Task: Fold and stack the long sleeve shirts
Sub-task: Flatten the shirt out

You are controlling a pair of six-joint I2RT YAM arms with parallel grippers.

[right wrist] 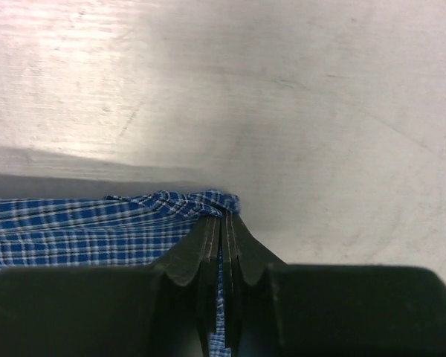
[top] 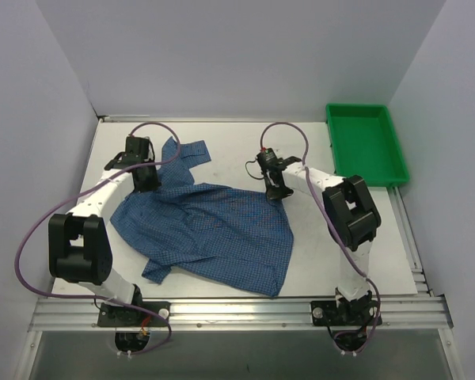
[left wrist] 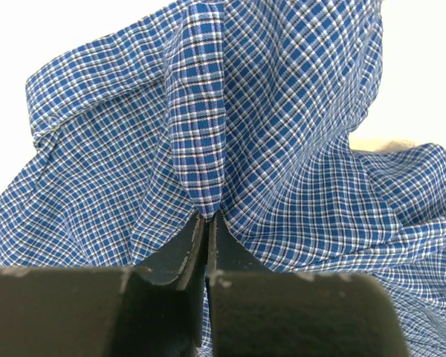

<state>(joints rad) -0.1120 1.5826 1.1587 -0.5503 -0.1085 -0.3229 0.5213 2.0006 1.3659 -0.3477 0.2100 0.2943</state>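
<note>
The blue fine-checked long sleeve shirt (top: 210, 229) lies spread and rumpled across the middle of the white table, one sleeve reaching toward the back left. My left gripper (top: 146, 180) is shut on a raised fold of the shirt (left wrist: 201, 134) at its left back edge; the cloth runs between the closed fingers (left wrist: 180, 249). My right gripper (top: 275, 190) is shut on the shirt's right back corner (right wrist: 178, 204), with a strip of checked cloth pinched between the fingertips (right wrist: 241, 238). The right holds the cloth close to the table, the left well above it.
A green tray (top: 364, 142) stands at the back right of the table. White walls close in the left, back and right. The table's metal front rail (top: 237, 309) runs along the near edge by the arm bases.
</note>
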